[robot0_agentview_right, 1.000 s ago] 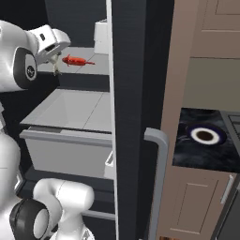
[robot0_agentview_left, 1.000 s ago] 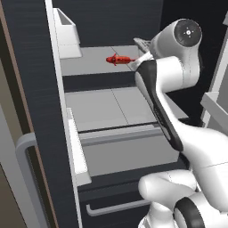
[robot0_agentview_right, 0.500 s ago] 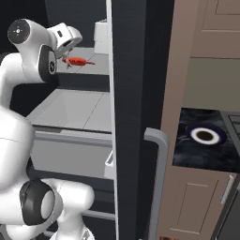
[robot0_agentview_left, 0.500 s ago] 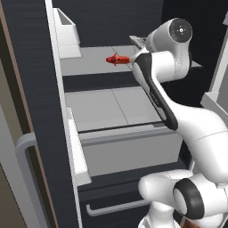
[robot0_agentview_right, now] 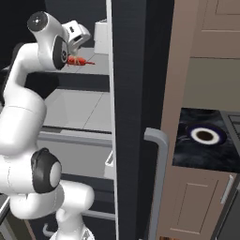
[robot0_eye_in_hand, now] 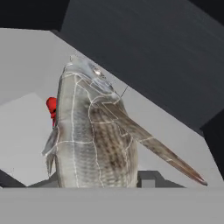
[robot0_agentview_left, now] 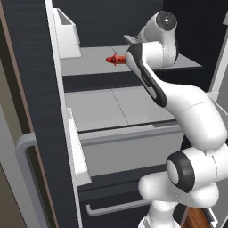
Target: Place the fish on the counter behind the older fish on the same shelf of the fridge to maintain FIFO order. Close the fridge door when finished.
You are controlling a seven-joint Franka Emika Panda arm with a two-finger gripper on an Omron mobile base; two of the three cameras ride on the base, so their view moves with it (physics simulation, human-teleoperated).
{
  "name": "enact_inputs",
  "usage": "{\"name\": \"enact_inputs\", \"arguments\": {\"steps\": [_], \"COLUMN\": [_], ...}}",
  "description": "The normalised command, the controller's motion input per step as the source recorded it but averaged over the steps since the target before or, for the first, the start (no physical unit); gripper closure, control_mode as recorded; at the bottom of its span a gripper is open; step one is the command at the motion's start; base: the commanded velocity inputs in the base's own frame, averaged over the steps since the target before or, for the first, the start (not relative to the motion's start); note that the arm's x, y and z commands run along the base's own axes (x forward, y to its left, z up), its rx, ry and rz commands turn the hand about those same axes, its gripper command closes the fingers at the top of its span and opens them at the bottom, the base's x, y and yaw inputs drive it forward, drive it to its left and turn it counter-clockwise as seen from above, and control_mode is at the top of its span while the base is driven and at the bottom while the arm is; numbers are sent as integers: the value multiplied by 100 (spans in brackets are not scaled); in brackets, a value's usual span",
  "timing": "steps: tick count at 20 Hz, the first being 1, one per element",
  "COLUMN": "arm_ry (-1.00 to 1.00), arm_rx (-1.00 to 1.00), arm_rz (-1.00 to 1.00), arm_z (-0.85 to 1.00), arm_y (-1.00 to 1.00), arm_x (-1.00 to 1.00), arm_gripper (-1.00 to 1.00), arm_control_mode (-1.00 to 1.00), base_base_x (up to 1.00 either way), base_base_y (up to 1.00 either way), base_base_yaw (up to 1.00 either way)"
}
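The robot's hand is up inside the open fridge, over the light-grey shelf. In the left base view the big white arm hides most of the hand, so the fingers are hard to see there. In the hand view the grey fish is very close, and it covers the fingers almost wholly; just a dark tip peeks out on each side of its lower end. It looks as if they are clamped on the fish, which stands between them. Its long body runs up and away from the hand, nose end far off, with one thin fin sticking out to the lower right. The red older fish lies flat on the shelf, just past the grey one. Only a bit of red shows behind the grey body
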Motion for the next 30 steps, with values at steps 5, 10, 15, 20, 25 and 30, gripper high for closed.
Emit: {"name": "enact_inputs", "arguments": {"steps": [5, 10, 15, 20, 25, 30], "arm_ry": [9, 3, 5, 9, 3, 6], "arm_rx": [-3, -1, -1, -3, -3, -5], "arm_rz": [0, 0, 0, 0, 2, 4], "arm_z": [0, -4, -23, -43, -13, -5], "arm_y": [0, 0, 0, 0, 0, 0], "arm_x": [70, 72, 66, 58, 48, 39], "arm_gripper": [100, 100, 100, 100, 100, 100], "arm_control_mode": [-100, -100, -100, -100, -100, -100], "base_base_x": [0, 0, 0, 0, 0, 0], "base_base_y": [0, 0, 0, 0, 0, 0], "base_base_yaw": [0, 0, 0, 0, 0, 0]}}
